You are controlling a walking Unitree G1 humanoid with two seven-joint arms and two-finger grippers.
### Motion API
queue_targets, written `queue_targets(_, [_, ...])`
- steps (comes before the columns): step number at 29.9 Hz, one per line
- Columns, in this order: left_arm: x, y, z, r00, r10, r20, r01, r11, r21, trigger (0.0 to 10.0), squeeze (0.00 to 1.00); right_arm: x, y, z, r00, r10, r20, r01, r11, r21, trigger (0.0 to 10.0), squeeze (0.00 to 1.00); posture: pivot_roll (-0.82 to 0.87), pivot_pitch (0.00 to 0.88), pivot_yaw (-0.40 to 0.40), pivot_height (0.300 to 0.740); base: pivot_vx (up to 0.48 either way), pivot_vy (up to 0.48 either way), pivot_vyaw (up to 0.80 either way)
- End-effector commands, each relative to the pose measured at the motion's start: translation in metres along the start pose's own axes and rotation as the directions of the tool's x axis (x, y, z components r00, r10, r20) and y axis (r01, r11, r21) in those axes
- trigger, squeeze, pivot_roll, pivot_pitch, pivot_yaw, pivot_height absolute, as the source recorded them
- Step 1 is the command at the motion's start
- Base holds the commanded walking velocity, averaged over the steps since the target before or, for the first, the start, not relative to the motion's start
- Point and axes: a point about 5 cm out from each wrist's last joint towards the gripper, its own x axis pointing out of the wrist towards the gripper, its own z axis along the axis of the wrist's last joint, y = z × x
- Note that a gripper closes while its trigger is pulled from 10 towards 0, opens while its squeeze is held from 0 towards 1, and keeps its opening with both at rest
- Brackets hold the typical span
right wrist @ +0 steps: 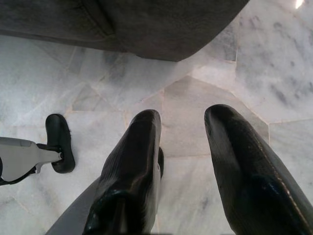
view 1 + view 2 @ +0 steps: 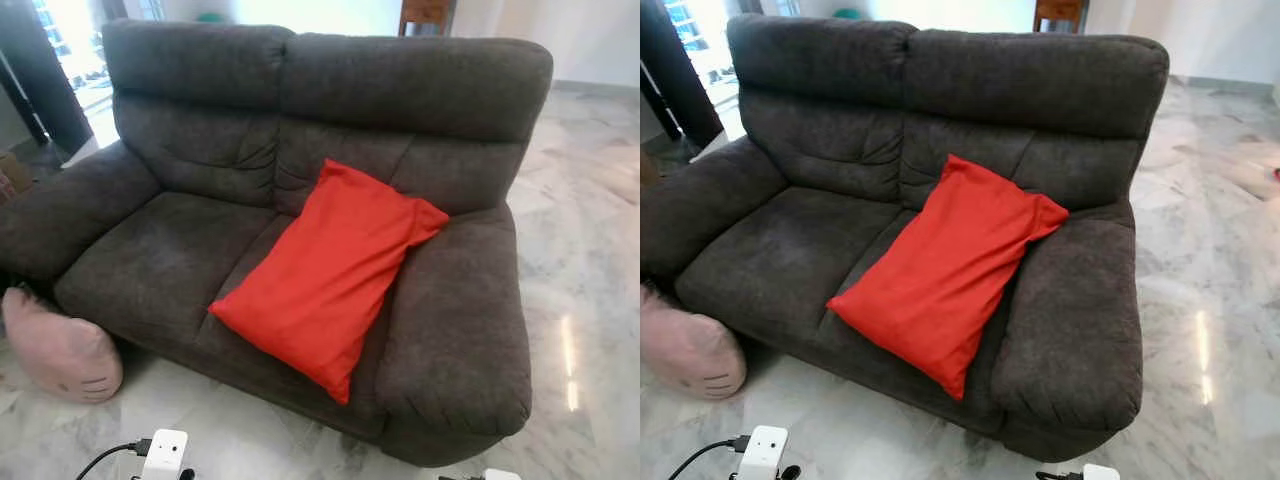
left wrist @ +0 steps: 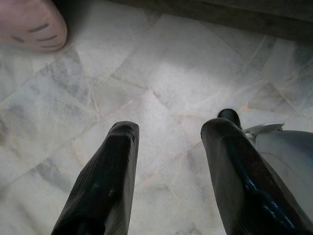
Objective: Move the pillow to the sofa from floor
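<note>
Resting on the sofa point(image 2: 180, 250) seat against the right armrest, the red pillow point(image 2: 330, 270) appears delivered. Left end effector point(image 3: 168, 147) and right end effector point(image 1: 183, 142) hang spread apart, empty, over the floor point(image 3: 161, 78). A pink cushion point(image 2: 60, 350) lies on the floor.

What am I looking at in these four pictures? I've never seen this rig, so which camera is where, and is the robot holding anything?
This is a wheeled robot with two arms, each ending in a gripper of two long black fingers. The two upper pictures come from a stereo camera on its head, looking forward and down. They show a dark grey sofa with a red pillow lying tilted on its seat, leaning toward the armrest on the robot's right. A pink cushion sits on the marble floor by the sofa's other end.

The lower pictures come from cameras on the wrists, each looking along that gripper's fingers. The left gripper and right gripper both point down at the floor, fingers apart, holding nothing. The red pillow is already on the sofa.
</note>
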Motion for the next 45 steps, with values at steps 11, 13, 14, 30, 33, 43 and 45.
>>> queue_targets(11, [-0.0006, -0.0014, -0.0031, 1.0, 0.001, -0.015, -0.001, 1.0, 0.007, 10.0, 0.0, -0.0005, -0.0009, -0.0022, 1.0, 0.003, -0.012, -0.003, 1.0, 0.004, 10.0, 0.0, 0.06, 0.012, 0.026, 0.74, 0.0, 0.205, 0.0])
queue_targets(13, [-0.0005, -0.0015, -0.003, 1.0, 0.0, -0.015, 0.0, 1.0, 0.007, 10.0, 0.0, -0.0005, -0.001, -0.002, 1.0, 0.004, -0.012, -0.004, 1.0, 0.002, 10.0, 0.0, 0.06, 0.015, 0.026, 0.74, 0.0, 0.126, 0.0])
queue_targets(14, [-0.0005, -0.0015, -0.003, 1.0, 0.0, -0.015, 0.0, 1.0, 0.007, 10.0, 0.0, -0.0005, -0.001, -0.002, 1.0, 0.004, -0.012, -0.004, 1.0, 0.002, 10.0, 0.0, 0.06, 0.015, 0.026, 0.74, 0.0, 0.0, 0.0])
queue_targets(30, [0.0004, -0.0017, 0.0, 1.0, -0.005, -0.009, 0.005, 1.0, 0.007, 10.0, 0.0, 0.0005, 0.0, 0.0005, 1.0, 0.01, -0.009, -0.01, 1.0, 0.005, 10.0, 0.0, 0.07, 0.038, 0.031, 0.74, 0.0, 0.188, 0.0])
queue_targets(33, [0.0003, -0.0017, -0.0004, 1.0, -0.002, -0.009, 0.002, 1.0, 0.003, 10.0, 0.0, 0.0004, -0.0001, 0.0003, 1.0, 0.012, -0.01, -0.012, 1.0, 0.001, 10.0, 0.0, 0.07, 0.04, 0.028, 0.74, 0.0, 0.254, 0.0])
queue_targets(43, [-0.0002, -0.0024, -0.002, 1.0, -0.002, -0.013, 0.002, 1.0, -0.003, 10.0, 0.0, 0.0, -0.0007, -0.0005, 1.0, 0.016, -0.011, -0.016, 1.0, -0.003, 10.0, 0.0, 0.07, 0.031, 0.024, 0.74, 0.0, 0.253, 0.0])
queue_targets(45, [-0.0002, -0.0024, -0.0019, 1.0, -0.002, -0.013, 0.001, 1.0, -0.004, 10.0, 0.0, 0.0, -0.0007, -0.0005, 1.0, 0.017, -0.012, -0.017, 1.0, -0.004, 10.0, 0.0, 0.07, 0.031, 0.024, 0.74, 0.0, 0.251, 0.0])
